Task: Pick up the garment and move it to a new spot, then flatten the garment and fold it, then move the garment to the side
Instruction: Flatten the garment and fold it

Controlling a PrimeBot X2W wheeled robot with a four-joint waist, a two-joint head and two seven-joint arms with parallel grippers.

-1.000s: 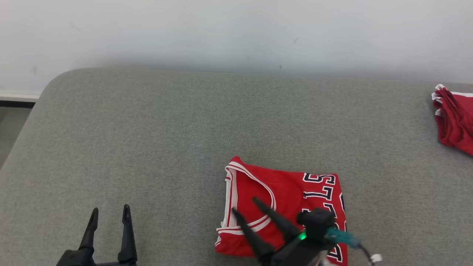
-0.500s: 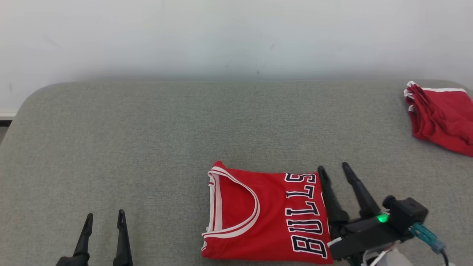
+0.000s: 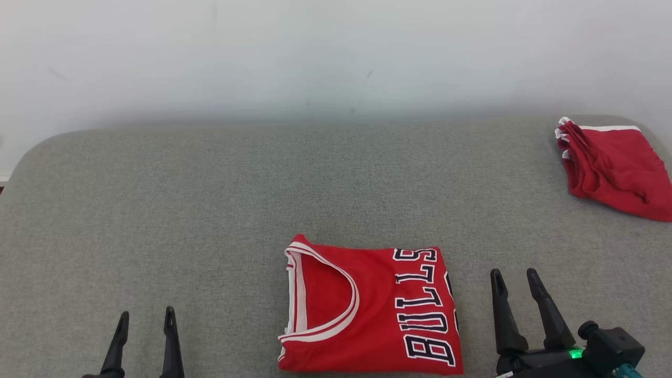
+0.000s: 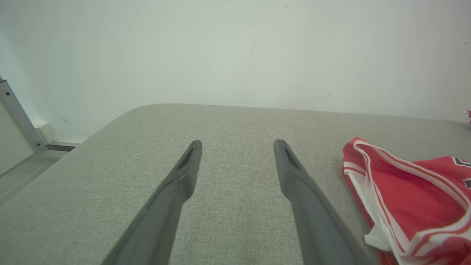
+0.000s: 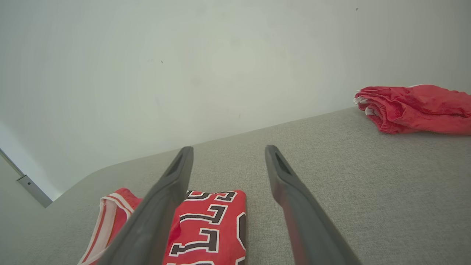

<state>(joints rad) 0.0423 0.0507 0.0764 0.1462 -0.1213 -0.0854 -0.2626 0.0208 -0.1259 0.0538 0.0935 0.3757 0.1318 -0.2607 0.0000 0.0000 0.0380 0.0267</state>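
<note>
Since the earlier frames the right tool (image 3: 513, 274), which lay across the jersey (image 3: 367, 310) with its fingers over the neckline, has drawn back. It now stands just beside the jersey's right edge, apart from the cloth, at the lower right of the head view. The camera has also shifted in that interval, so the drift of the whole scene is not a movement of the things. The left tool (image 3: 146, 313) has kept its place at the lower left, well apart from the jersey. Both tools are spread wide and carry nothing.

The jersey lies folded into a compact rectangle on the near part of the grey bench (image 3: 210, 210), a little right of centre, with the neckline to the left and the lettering to the right. A second red garment (image 3: 614, 168) sits loosely bundled at the far right of the bench, near the wall (image 3: 336, 52).

Judged from this layout, folding appears complete and the move to the side remains. The jersey is probably light, soft and limp, of a smooth knit that may slide over itself. Lifted by one layer, the fold would likely fall open. A sound hold would pinch all layers together at a folded edge, preferably with one tool at each short side.
</note>
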